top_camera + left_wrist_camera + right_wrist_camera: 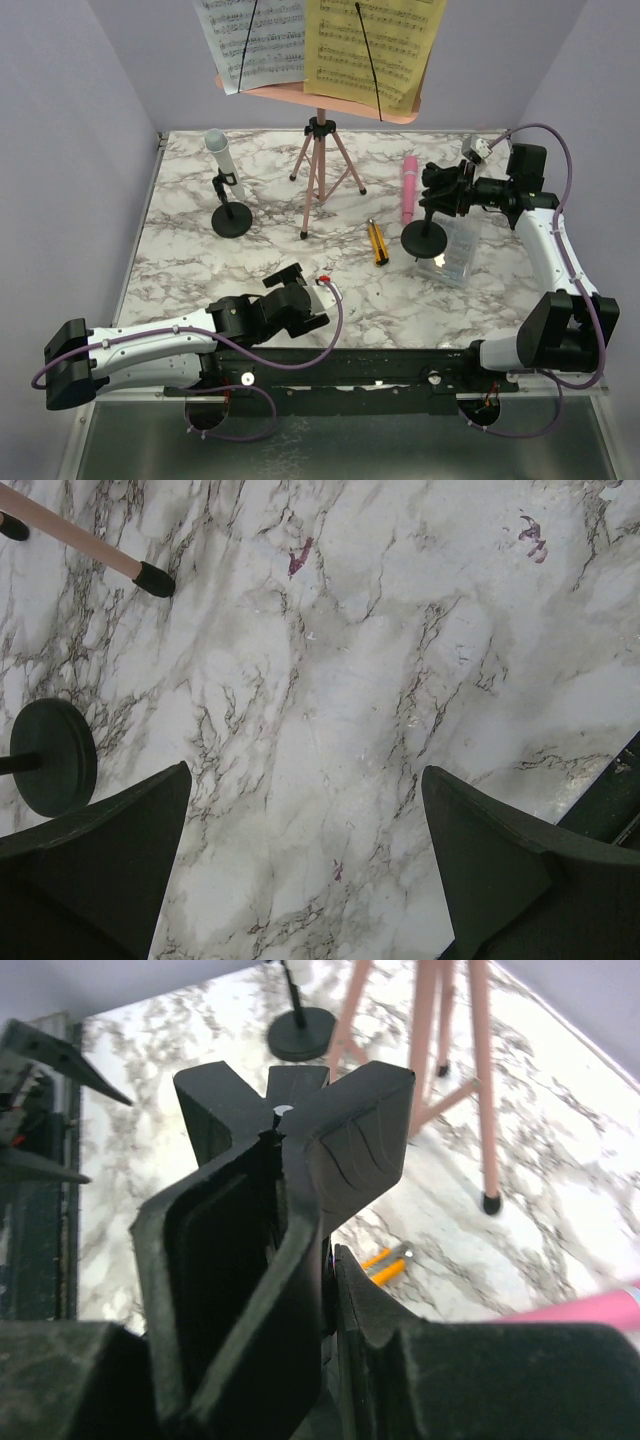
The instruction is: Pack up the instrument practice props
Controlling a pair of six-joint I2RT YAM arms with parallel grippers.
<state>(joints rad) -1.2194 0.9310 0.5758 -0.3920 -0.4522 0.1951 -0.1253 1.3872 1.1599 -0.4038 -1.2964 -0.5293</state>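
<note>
Reporting from the near edge outward. My left gripper [305, 780] hangs low over bare marble at the near left of the table [180, 270], jaws wide apart, nothing between them. Further in, right of centre, the yellow-and-black cutter [380, 243] lies flat; it is no part of the job. Just right of it sits the clear plastic box [458, 255]. The round base of the right mic mount [425, 238] is at the box's left edge; whether they touch I cannot tell. My right gripper [447, 192] is at that mount's head, jaws clamped on its black forked clip, as the right wrist view confirms. The pink microphone [409, 190] lies on the table just left of my grip, apart from the mount.

Assessment: the step in hand appears to be taking this mount away. The hold is high and the weight sits low in the base, so I judge that a slow, steady carry and set-down is called for, to keep the base from swinging into the box or the pink microphone. A grip check during travel is advisable, since the clip may pivot.

At the far left, the grey-white microphone [219, 150] stands in the left mic mount [231, 220]. Farthest, the pink tripod [322, 175] carries the music rack [320, 100] with white pages [250, 40] and yellow pages [375, 45]; none of these is packed yet.
</note>
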